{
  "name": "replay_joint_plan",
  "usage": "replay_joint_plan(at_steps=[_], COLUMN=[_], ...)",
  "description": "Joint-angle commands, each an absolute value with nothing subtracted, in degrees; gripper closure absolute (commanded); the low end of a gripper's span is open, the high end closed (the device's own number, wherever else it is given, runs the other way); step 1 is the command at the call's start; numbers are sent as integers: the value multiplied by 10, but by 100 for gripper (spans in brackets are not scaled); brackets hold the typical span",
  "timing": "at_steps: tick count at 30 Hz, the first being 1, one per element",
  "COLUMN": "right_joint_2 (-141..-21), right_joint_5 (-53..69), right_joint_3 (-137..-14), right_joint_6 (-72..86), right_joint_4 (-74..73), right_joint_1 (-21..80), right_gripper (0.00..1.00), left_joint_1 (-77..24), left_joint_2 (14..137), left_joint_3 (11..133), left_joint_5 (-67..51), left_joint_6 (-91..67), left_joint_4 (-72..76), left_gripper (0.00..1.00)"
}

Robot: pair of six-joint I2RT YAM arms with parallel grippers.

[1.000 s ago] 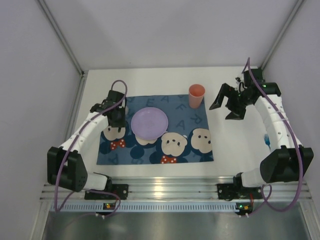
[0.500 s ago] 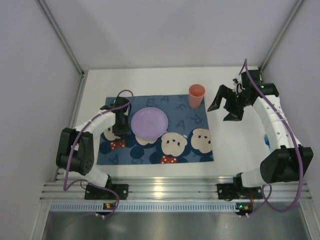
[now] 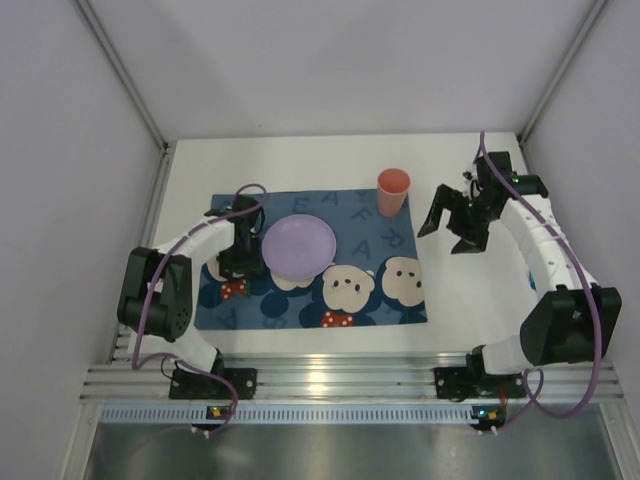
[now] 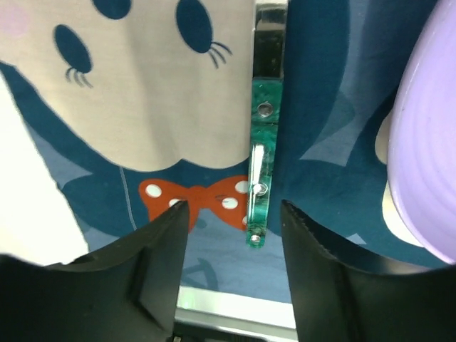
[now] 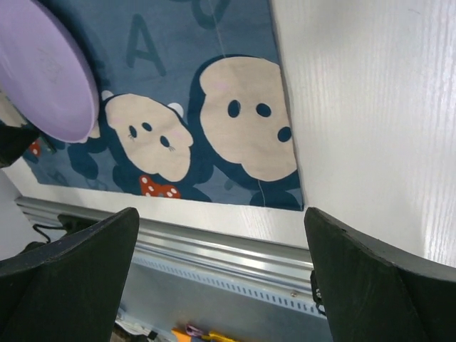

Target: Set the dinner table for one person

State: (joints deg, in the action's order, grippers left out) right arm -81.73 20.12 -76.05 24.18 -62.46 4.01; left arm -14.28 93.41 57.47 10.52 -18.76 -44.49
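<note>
Dinner table (image 3: 470, 290), utensil (image 4: 258, 185) handle pointing nearward, left end effector (image 4: 234, 208) released astride it; right end effector (image 5: 221, 214) released

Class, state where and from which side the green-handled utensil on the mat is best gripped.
Pinch the green-handled utensil across its narrow handle, from straight above: it lies flat on the mat, long and thin, with the open left gripper astride its end.

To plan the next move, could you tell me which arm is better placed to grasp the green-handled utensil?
Left: its open left gripper straddles the utensil beside the plate; the right gripper hovers over the table past the mat.
</note>
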Motion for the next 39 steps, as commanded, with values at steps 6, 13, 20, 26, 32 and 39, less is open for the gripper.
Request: replay_joint_plan(at_steps=[6, 13, 20, 26, 32, 39], right_joint_2=[-791, -775, -787, -819, -873, -967], right_joint_5=[1, -115, -115, -127, -137, -149], right_joint_3=[-744, -686, -566, -563, -566, -602], right_joint_6=[241, 265, 287, 273, 267, 244], right_joint_4=[-606, -614, -570, -537, -498, -454], right_joint_1=[4, -149, -320, -402, -433, -433], right_gripper=[0, 0, 0, 0, 0, 0], left_joint_1=[-140, -142, -142, -144, -151, -153], left_joint_2=[900, 874, 871, 864, 862, 862], left_joint_3=[675, 691, 662, 650, 650, 668], left_joint_5=[114, 5, -47, -79, -96, -85], left_joint_6=[-215, -221, -211, -203, -207, -207], left_joint_4=[-530, -508, -481, -485, -489, -513], left_gripper=[32, 34, 36, 37, 38, 39])
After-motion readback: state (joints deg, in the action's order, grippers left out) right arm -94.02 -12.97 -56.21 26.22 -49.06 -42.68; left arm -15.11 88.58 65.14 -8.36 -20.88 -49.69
